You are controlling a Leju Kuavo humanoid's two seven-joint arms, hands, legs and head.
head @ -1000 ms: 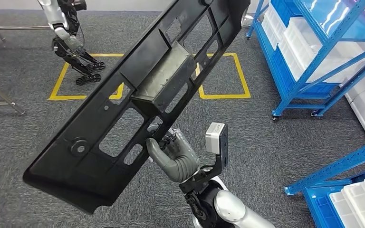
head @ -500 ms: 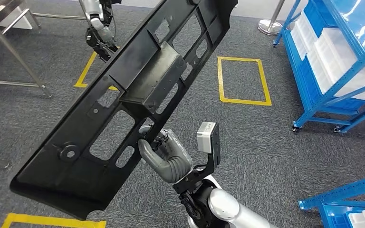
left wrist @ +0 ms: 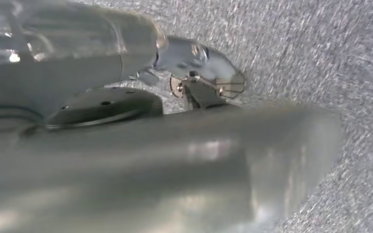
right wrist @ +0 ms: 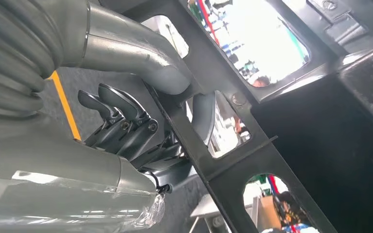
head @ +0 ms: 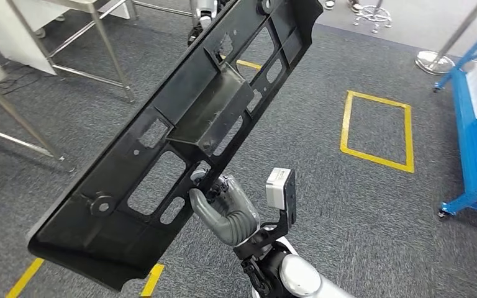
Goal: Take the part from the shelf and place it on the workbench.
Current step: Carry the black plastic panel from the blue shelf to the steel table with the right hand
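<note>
The right hand (head: 223, 208) grips the long black plastic part (head: 180, 136) by one bar, holding it tilted above the grey carpet (head: 360, 211); I cannot tell how the left hand is.

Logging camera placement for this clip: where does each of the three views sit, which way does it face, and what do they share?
Head view: high on the body, looking forward and down at the grey carpet; the right hand holds the black part.
Left wrist view: at the left wrist, facing the carpet; blurred silver body parts show.
Right wrist view: behind the right hand, looking through the part's openings.
Shared: head and right wrist views both show hand and part.
</note>
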